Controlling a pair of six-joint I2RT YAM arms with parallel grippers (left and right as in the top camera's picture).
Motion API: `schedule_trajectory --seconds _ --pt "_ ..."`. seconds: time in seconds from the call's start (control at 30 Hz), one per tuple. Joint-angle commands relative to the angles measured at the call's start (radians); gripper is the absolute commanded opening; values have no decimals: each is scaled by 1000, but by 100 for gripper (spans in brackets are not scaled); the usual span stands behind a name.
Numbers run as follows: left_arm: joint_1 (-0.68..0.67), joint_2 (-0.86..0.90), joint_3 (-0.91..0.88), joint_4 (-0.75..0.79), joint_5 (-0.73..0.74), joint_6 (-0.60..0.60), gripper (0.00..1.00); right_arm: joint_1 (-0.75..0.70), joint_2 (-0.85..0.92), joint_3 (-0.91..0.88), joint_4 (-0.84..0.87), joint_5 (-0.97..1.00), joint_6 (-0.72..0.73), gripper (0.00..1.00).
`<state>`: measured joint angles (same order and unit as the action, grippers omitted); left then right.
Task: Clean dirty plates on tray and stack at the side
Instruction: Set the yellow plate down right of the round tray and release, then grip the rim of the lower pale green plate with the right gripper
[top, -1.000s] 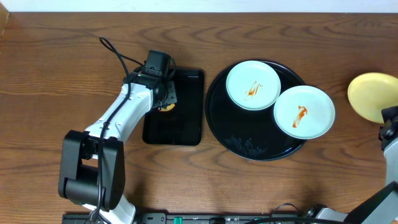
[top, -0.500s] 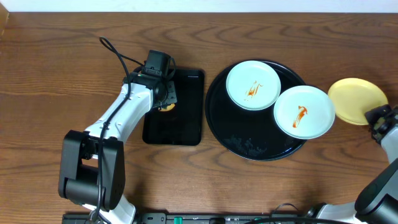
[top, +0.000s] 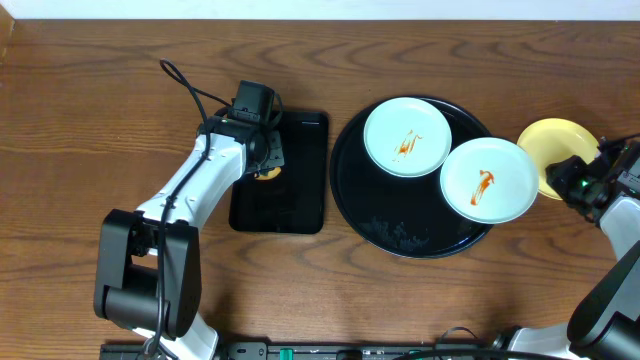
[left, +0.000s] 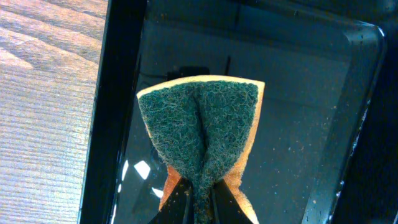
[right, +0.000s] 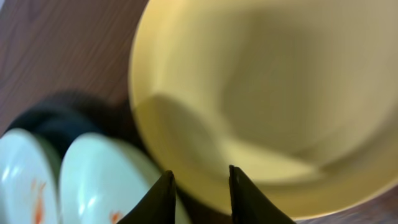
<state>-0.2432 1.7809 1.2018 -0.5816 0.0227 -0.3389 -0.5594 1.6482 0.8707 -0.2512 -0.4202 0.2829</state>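
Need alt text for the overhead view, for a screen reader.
Two mint-white plates, each smeared with orange-red sauce, sit on a round black tray. A yellow plate is just right of the tray, with the right gripper at its edge. Further left, the left gripper pinches a sponge over a rectangular black tray.

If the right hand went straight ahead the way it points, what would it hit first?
The right hand would meet the yellow plate almost at once, though depth is unclear.
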Motion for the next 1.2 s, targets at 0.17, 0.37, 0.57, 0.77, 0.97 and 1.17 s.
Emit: schedule_trajectory --seconds 0.17,0.37,0.57,0.77,0.97,1.17 --pt "3 12 -5 -5 -5 13 8 8 -12 19 -144 -145 -114 34" --pt "3 12 -5 -5 -5 13 7 10 -12 19 -194 -144 -132 27" --pt "3 12 -5 -8 -5 13 7 11 -12 18 -240 -100 -131 11" --pt "3 12 -5 -9 -5 13 7 11 -12 18 -324 8 -131 1" --pt "3 12 -5 -9 -5 13 8 11 -28 19 -370 8 -132 1" --pt "3 12 -5 -9 -5 13 8 25 -147 19 -402 -54 -162 1"
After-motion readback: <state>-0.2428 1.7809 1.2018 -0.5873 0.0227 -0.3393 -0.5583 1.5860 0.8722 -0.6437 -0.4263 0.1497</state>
